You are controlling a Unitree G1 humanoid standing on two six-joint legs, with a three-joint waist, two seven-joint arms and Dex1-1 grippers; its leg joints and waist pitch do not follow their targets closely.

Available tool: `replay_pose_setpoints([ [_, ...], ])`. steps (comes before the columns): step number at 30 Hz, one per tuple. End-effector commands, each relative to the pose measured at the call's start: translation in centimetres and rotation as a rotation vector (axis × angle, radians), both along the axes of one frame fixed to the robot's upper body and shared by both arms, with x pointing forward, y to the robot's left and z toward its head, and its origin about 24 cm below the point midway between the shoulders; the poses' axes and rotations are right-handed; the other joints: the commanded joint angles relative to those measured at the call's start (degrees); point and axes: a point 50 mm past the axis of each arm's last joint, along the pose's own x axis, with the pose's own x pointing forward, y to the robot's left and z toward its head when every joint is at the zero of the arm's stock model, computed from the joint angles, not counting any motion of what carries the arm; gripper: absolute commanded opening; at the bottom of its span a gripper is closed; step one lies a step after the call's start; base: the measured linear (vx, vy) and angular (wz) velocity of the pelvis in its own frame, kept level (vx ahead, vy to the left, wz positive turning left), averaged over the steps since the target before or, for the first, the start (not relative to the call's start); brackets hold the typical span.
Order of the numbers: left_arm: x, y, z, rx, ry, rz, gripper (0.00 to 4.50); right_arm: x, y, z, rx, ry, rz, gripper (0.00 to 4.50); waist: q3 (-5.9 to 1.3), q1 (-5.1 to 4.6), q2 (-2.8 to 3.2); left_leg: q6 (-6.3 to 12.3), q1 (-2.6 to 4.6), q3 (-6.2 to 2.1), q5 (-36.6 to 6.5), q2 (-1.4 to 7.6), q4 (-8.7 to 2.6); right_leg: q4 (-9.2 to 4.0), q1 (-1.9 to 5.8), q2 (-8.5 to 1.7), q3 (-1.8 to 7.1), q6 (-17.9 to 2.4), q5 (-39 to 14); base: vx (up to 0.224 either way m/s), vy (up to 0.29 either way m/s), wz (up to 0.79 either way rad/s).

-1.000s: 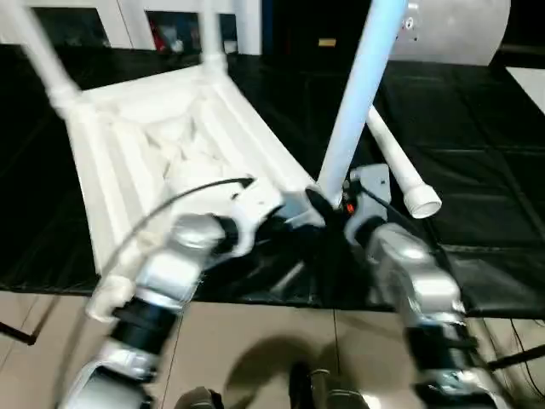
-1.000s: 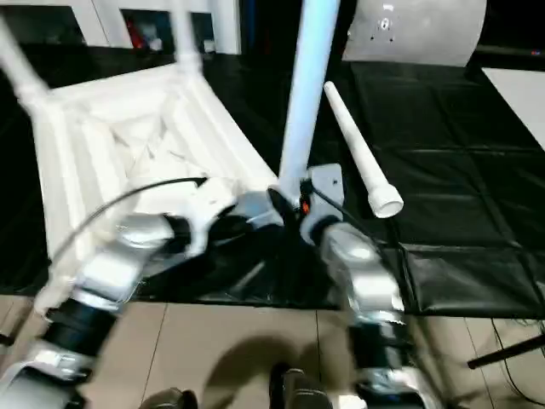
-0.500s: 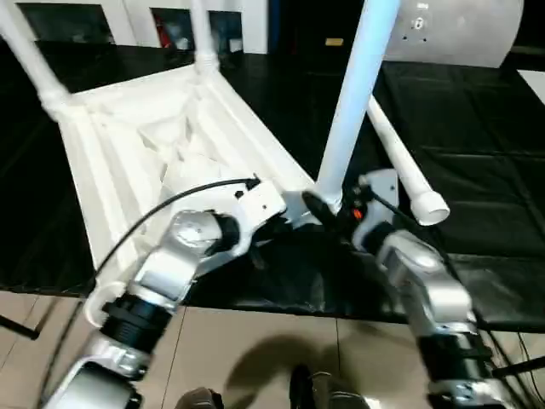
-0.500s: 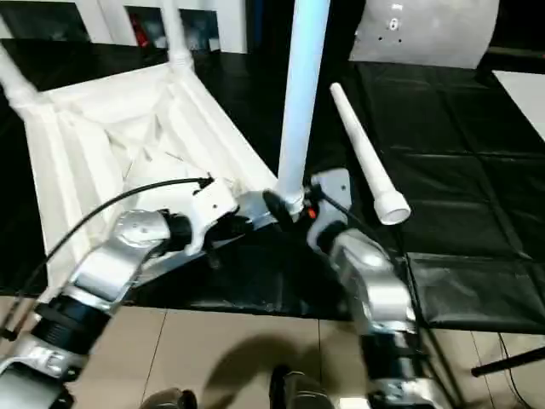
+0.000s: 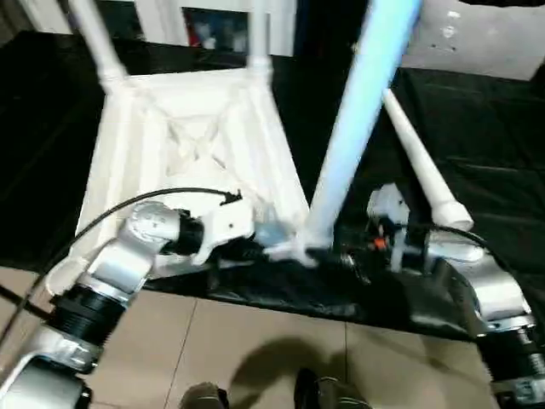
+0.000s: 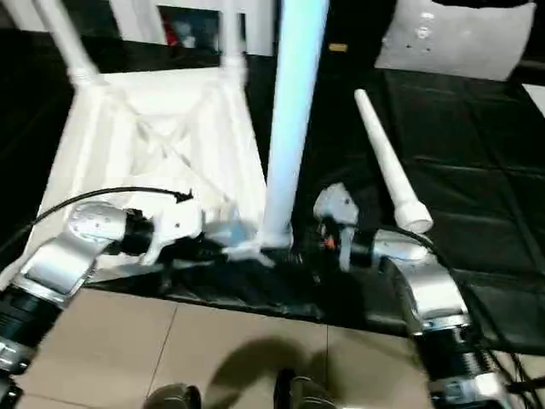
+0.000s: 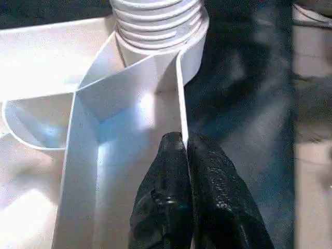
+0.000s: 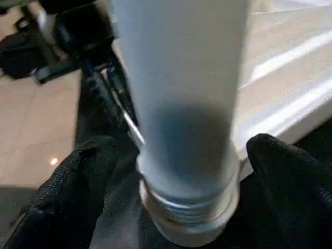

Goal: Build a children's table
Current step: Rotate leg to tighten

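On black padded work surface: children's table upside down, X-ribbed underside up, lying left of centre. Three legs standing in corner sockets: two at far corners and, one tall near leg at front right corner, leaning slightly right. Fourth leg loose, flat on the pad, just right of the near leg, flared end toward the robot.

Left gripper pinched together on thin edge wall of tabletop rim, right beside the ribbed socket at base of near leg; fingers black, pressed either side of the rim. Left forearm reaching in low from left.

Right gripper spread wide, fingers standing either side of near leg base, apart from the tube, not clamping. Beige floor tiles below front edge of pad.
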Motion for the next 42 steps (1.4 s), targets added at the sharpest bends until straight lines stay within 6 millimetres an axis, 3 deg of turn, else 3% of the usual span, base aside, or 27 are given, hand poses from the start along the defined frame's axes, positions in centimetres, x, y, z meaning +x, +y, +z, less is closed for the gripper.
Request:
replay_pose_setpoints([
  [1, -0.75, -1.06, -0.40, 0.053, 0.039, -0.146, 0.00, 0.35, 0.42, 0.65, -0.023, -0.039, 0.062, 4.44, -5.77, -0.13, 0.50, 7.41, 0.14, -0.01, -2.8, 2.36, -3.55, -2.96, 4.47, -5.16, 4.03, -7.6, -19.9, 0.000, 0.000, 0.00],
  [5, -0.69, -1.06, -0.32, 0.065, 0.037, -0.172, 0.00, 0.57, 0.59, 0.67, -0.040, -0.043, 0.097, 4.18, -5.70, 0.15, 0.40, 6.38, 0.31, 0.11, -3.6, 2.34, -3.63, -3.13, 4.41, -5.13, 4.05, -7.1, -21.6, 0.000, 0.000, 0.00],
  [10, -0.42, -0.97, -0.16, 0.070, 0.034, -0.185, 0.00, 0.49, 0.73, 0.65, -0.047, -0.026, 0.150, 3.72, -5.83, 0.19, 0.31, 6.65, -0.02, 0.00, -3.0, 2.43, -3.60, -2.85, 4.65, -5.12, 3.98, -7.2, -20.1, 0.000, 0.000, 0.00],
  [19, -0.31, -0.54, -0.24, 0.077, 0.042, -0.188, 0.00, 0.07, 0.47, 0.36, -0.074, 0.010, 0.214, 2.88, -5.86, 0.24, 0.22, 6.60, -0.09, 0.06, -2.9, 2.27, -3.52, -3.12, 4.72, -5.07, 3.84, -6.2, -21.7, 0.000, 0.000, 0.00],
  [22, -0.24, -0.49, -0.24, 0.079, 0.043, -0.188, 0.00, 0.05, 0.36, 0.34, -0.074, 0.009, 0.195, 2.88, -5.89, 0.24, 0.22, 6.74, -0.13, 0.06, -2.6, 2.31, -3.50, -3.03, 4.70, -5.05, 3.85, -6.3, -21.1, 0.000, 0.000, 0.00],
  [24, -0.20, -0.50, -0.24, 0.079, 0.043, -0.187, 0.00, 0.08, 0.32, 0.27, -0.055, 0.032, 0.181, 3.28, -5.86, 0.24, 0.20, 6.76, -0.11, 0.04, -2.6, 2.29, -3.53, -3.07, 4.70, -4.97, 3.80, -6.3, -21.3, 0.000, 0.000, 0.00],
  [29, -0.11, -0.46, -0.21, 0.079, 0.040, -0.185, 0.00, -0.36, 0.46, -0.03, -0.080, 0.014, 0.193, 3.71, -5.79, 0.22, 0.19, 6.27, -0.15, 0.10, -3.3, 2.11, -3.52, -3.34, 4.72, -4.93, 3.68, -5.3, -22.9, 0.000, 0.000, 0.00],
  [38, 0.05, -0.43, -0.19, 0.081, 0.035, -0.183, 0.00, -0.34, 0.65, 0.05, -0.074, 0.012, 0.191, 3.71, -5.79, 0.23, 0.27, 6.09, -0.06, 0.09, -3.8, 2.06, -3.53, -3.57, 4.72, -4.91, 3.59, -4.8, -23.9, 0.000, 0.000, 0.00],
  [42, 0.12, -0.36, -0.18, 0.083, 0.033, -0.181, 0.00, -0.28, 0.66, -0.07, -0.070, 0.017, 0.180, 3.43, -5.79, 0.22, 0.25, 6.13, -0.07, 0.07, -3.8, 2.08, -3.53, -3.55, 4.70, -4.90, 3.56, -4.7, -23.8, 0.000, 0.000, 0.00],
])
